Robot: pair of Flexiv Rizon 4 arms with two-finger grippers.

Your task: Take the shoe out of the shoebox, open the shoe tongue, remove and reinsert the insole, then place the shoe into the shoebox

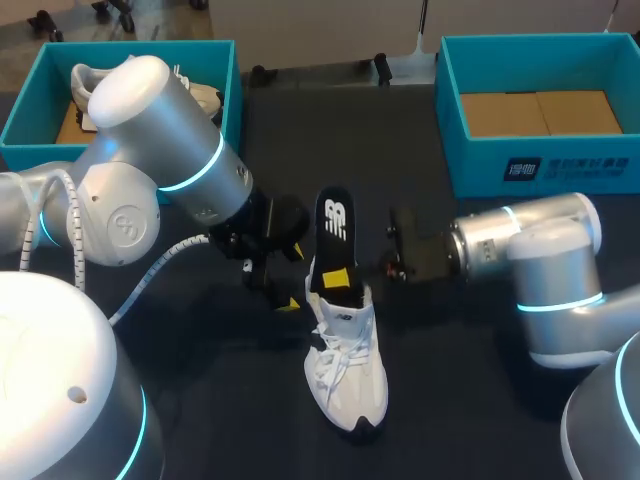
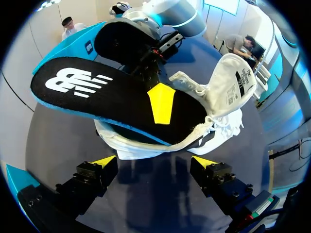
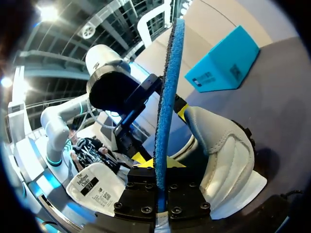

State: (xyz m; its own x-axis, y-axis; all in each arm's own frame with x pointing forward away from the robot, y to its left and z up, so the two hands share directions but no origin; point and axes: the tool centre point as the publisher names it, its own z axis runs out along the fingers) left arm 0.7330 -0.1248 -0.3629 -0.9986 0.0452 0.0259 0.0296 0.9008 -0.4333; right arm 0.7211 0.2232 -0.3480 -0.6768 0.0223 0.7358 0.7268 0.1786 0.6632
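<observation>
Right jaws first: clamped shut on the black foam insole with the white logo and blue underside [image 3: 167,97], pinching it from both faces. One yellow fingertip [image 1: 340,277] flat on the top face, right above the shoe's opening.

Insole only half out of the white lace-up sneaker [image 1: 345,370]. Logo end poking up and away past the heel, other end down inside.

Sneaker sole-down on the dark desk [image 1: 220,400], roughly mid-desk, toe pointing back toward the robot. Tongue [image 2: 238,82] peeled open with the label side showing.

Left jaws: wide apart, nothing between them, yellow tips [image 2: 104,160] on either side of bare desk. Parked just beside the heel end of the sneaker, on the side opposite the right arm, no contact visible.

Further out, two shoeboxes at the far corners of the desk:
- Teal cardboard shoebox at far left [image 1: 60,48] with a second white shoe [image 1: 82,78] inside.
- Matching teal shoebox at far right [image 1: 480,165], just a brown cardboard floor showing.
</observation>
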